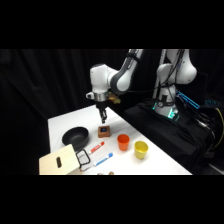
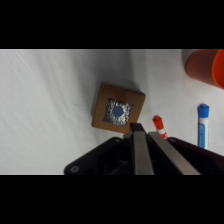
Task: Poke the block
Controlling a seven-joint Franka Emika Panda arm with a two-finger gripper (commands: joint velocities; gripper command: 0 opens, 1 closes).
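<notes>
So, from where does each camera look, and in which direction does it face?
Side view: stands beside the table, looks across and down; shows the arm's base and the gripper above the block.
Wrist view: sits on the wrist, looks down past the shut fingers at the block.
Both share the block, orange cup, red marker and blue marker.

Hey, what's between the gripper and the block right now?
Nothing. In the side view the gripper hangs just above the block with only open air between; the wrist view shows the block's top uncovered.
</notes>
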